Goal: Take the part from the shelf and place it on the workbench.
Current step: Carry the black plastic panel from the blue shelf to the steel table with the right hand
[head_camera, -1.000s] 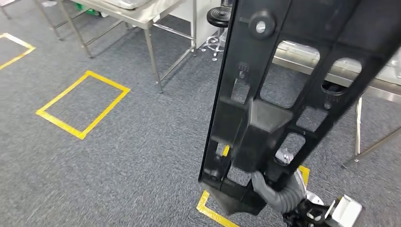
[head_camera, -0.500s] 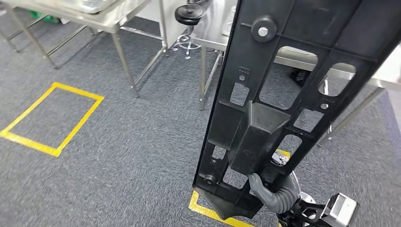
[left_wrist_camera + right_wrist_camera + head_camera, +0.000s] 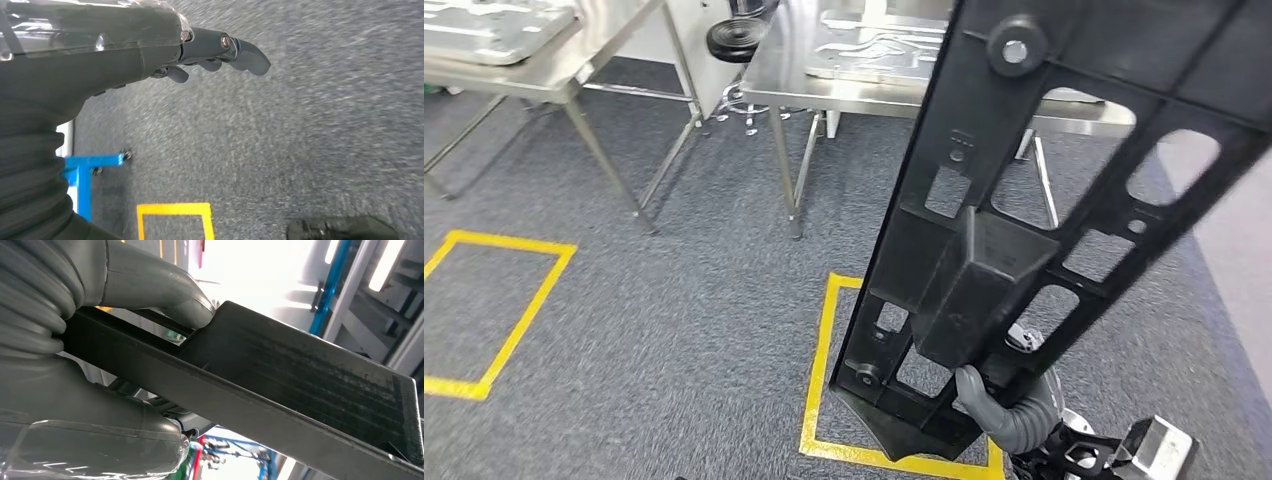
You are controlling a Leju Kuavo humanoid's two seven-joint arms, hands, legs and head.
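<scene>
Step in hand: we judged this the carrying leg of the task, with the part (image 3: 1024,200) off the shelf and not yet on any workbench (image 3: 824,60).
Part: a long black plastic panel with cut-out windows and a raised boxy block at its middle; it stood nearly upright and tilted, its pointed lower end low over the carpet (image 3: 674,300), its upper end running out past the top of the head view.
Right hand: we saw the right hand (image 3: 1009,410) gripping the part near its lower end, the grey thumb (image 3: 160,285) pressed across the panel's edge and the rest of the hand clamped beneath it.
Left hand: the left hand (image 3: 150,55) held nothing; its fingers (image 3: 240,47) lay stretched out and slightly curled above the grey carpet.
Workbench: a steel table stood ahead of us, beyond a yellow taped square (image 3: 824,360) on the floor, with grey metal pieces (image 3: 874,40) already lying on its top; a second steel table (image 3: 544,60) stood to the left.
Next move: we judged it called for closing the gap to the bench, then tipping the tall part down flat onto a bare stretch of the top.
Risk: in our view the long panel, held at one end only, could swing or strike the bench edge.
</scene>
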